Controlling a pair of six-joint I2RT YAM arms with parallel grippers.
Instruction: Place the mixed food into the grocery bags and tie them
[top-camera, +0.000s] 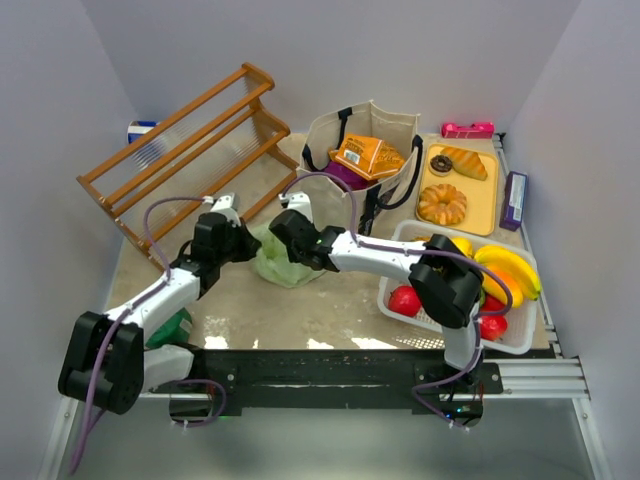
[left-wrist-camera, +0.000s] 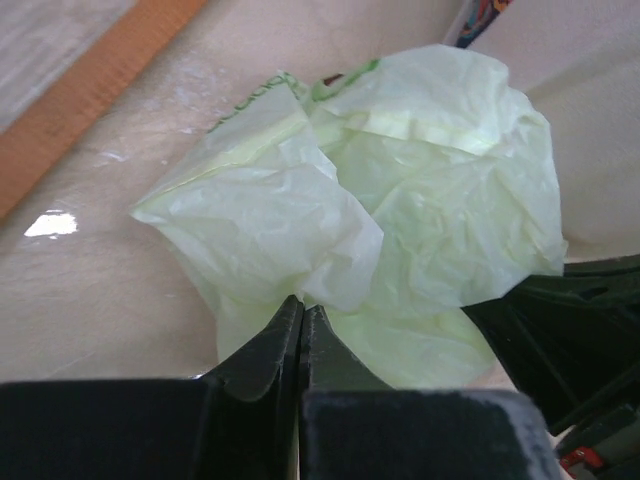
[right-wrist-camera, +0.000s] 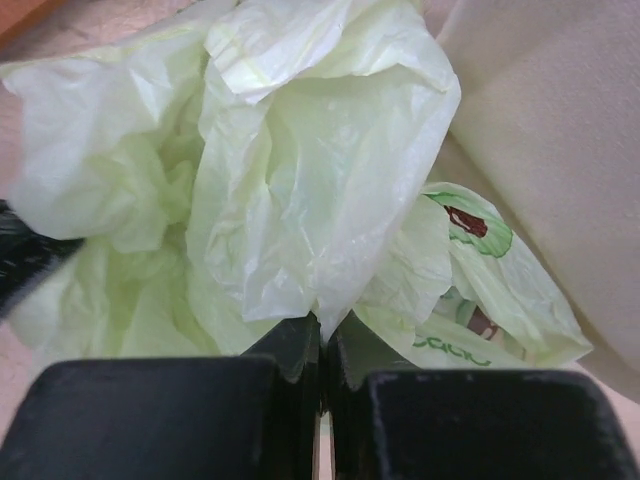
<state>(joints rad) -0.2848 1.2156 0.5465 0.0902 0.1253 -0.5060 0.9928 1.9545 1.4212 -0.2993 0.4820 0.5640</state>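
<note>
The pale green plastic bag lies crumpled on the table between my two grippers. My left gripper is shut on a fold of it from the left. My right gripper is shut on another fold from the right. The beige canvas tote stands behind, with an orange snack packet and a purple one inside. Yellow bananas lie in the white basket. What the green bag holds is hidden.
A wooden rack lies tipped at the back left. A yellow tray with donuts and bread is at the back right. The white mesh basket with red and yellow fruit stands at the front right. A small dark green bundle sits by the left arm.
</note>
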